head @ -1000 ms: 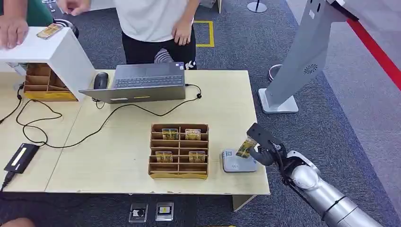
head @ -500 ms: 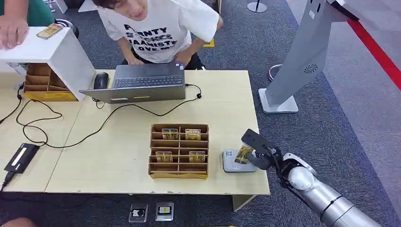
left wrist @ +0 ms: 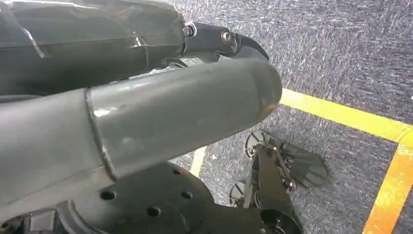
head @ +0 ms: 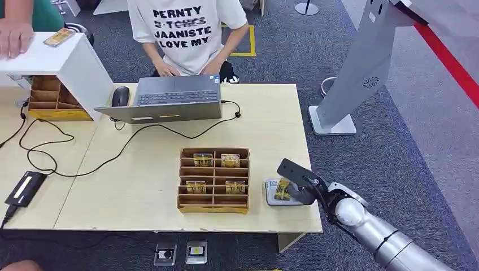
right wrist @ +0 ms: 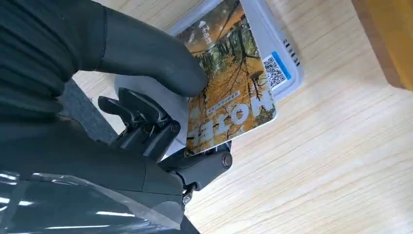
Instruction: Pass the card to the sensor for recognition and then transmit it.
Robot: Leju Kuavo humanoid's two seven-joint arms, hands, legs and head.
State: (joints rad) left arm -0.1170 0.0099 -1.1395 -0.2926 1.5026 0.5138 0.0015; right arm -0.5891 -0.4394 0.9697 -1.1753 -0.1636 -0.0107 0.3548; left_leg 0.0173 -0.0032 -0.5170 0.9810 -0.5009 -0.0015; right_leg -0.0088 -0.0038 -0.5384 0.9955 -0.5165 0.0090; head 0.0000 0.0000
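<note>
From the head view we see our right hand (head: 299, 188) at the table's (head: 260, 118) near right corner, over the flat white sensor pad (head: 272, 195). The right wrist view adds detail: the glossy card printed with autumn trees and white "HOTEL" lettering (right wrist: 229, 92) is pinched between our thick grey thumb and the dark fingers (right wrist: 146, 127) beneath, lying over the pad beside its blue QR label. Our left hand (left wrist: 146, 117) is open, not clenched.
</note>
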